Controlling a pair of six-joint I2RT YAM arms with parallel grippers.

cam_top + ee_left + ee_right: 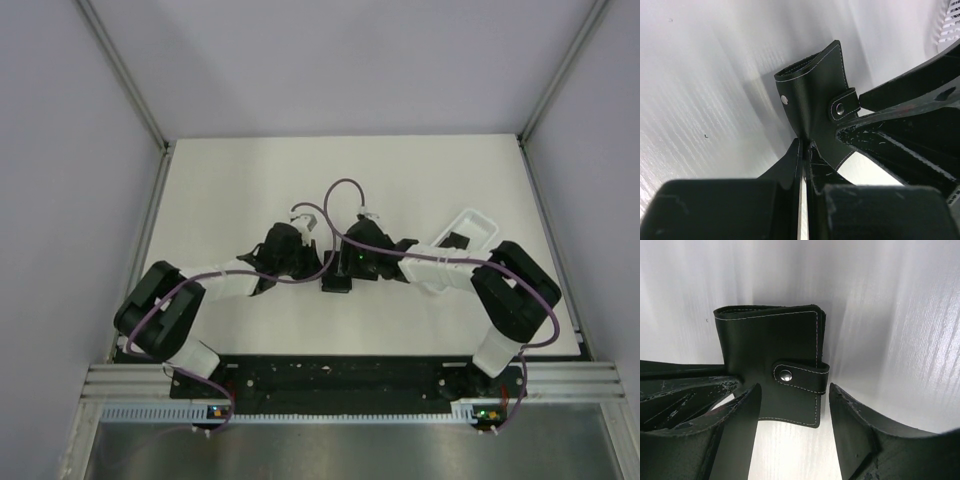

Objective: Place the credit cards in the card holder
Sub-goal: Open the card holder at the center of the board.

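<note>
L arm: our left gripper [804, 152] has its fingers pressed together, clamped on the left edge of the small black stitched-leather card holder [815, 95]. The holder stands tilted up off the white table [230, 190], approx. mid-table.
Holder: folded shut, w/ its snap strap and metal stud [785, 374] fastened across the opening side.
R arm: our right gripper [795, 390] has its jaws apart, one finger either side of the holder's lower half. The L-hand finger overlaps the leather, but we can't tell if it touches. The other stands apart. Nothing held.
Far R: long white plastic tray [478, 222] w/ a small dark flat piece in it, prob. the thin, nearly black credit cards [455, 240]. Too small for us to count.
Stage (our judgement): holder prep, no card in yet.
Risk 1: we have only a thin edge pinch, so the holder may twist or slip out if the R side tugs the strap.
Risk 2: strap is fastened, so no card goes in unless we get it open.
Risk 3: both grippers crowd one small item, so fingers may knock each other or flip the holder.
</note>
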